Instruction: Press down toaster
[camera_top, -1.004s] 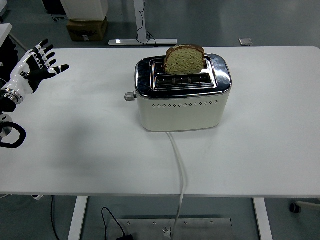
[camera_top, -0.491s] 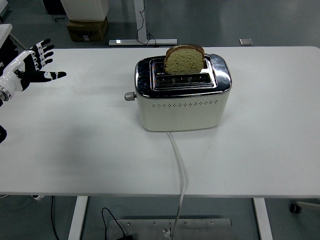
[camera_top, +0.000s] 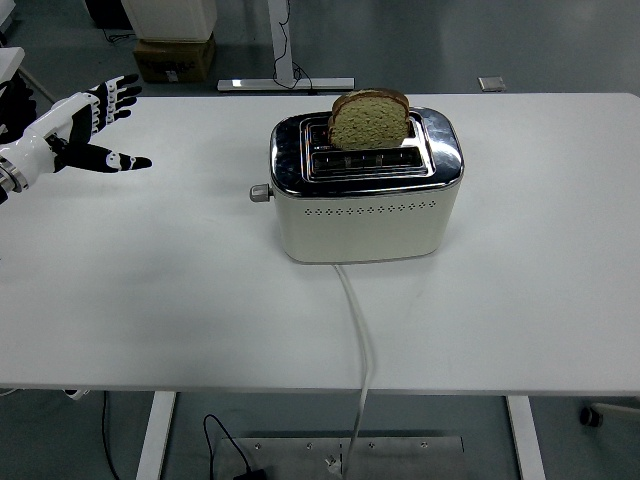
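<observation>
A cream toaster (camera_top: 365, 212) with a chrome top stands in the middle of the white table (camera_top: 150, 290). A slice of brown bread (camera_top: 368, 120) sticks up out of its far slot. Its lever knob (camera_top: 260, 193) juts out of the left end, in the raised position. My left hand (camera_top: 95, 125) is over the table's far left, fingers spread and empty, well to the left of the knob. The right arm is not in view.
The toaster's white cord (camera_top: 358, 330) runs from its front down over the table's near edge. On the floor behind the table are a cardboard box (camera_top: 175, 55) and a desk leg (camera_top: 285, 70).
My left hand has turned to point more to the right, and moved a little right toward the toaster. The toaster, bread and knob have not moved.
</observation>
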